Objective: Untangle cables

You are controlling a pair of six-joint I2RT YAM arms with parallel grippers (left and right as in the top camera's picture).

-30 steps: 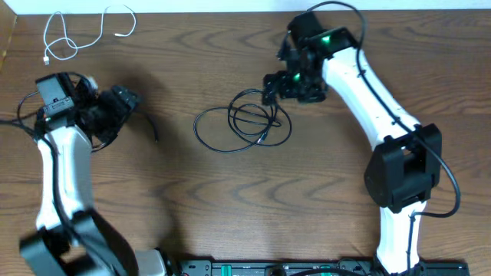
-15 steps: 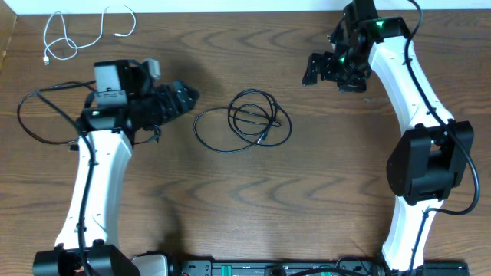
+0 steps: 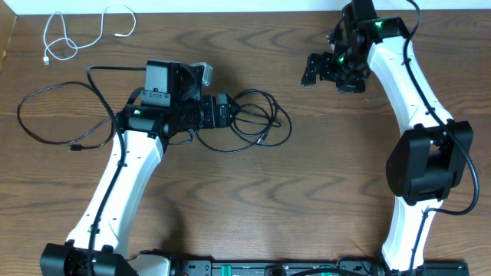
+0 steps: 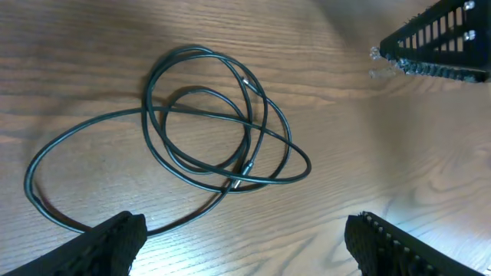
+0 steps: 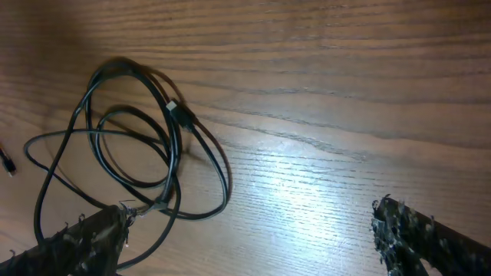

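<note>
Hovering over the tangle with both claws gaping and empty.
The coiled thin black cable point(image 3: 257, 123) lies mid-way across the brown wooden worktop point(image 3: 230, 199), its long axis running left to right, with one small plug end pointing toward the near edge. The left gripper point(image 3: 226, 113) hangs over its left part, fingers spread wide, gripping nothing. The right gripper point(image 3: 313, 70) stands wide open and empty near the far edge. A thin white cable point(image 3: 77, 34) curls in the far-left corner.

Looking down on a wooden table point(image 5: 345, 77), glare across the middle. Over at left, a thin black cable point(image 5: 92, 134) in loose overlapping loops, small plug point(image 5: 178, 112) lying on the upper strands. Another black cable tip point(image 5: 6, 161) poking in at far left. Right gripper point(image 5: 249, 234) spread wide, one fingertip point(image 5: 84, 238) overlapping the loops' lower edge.
</note>
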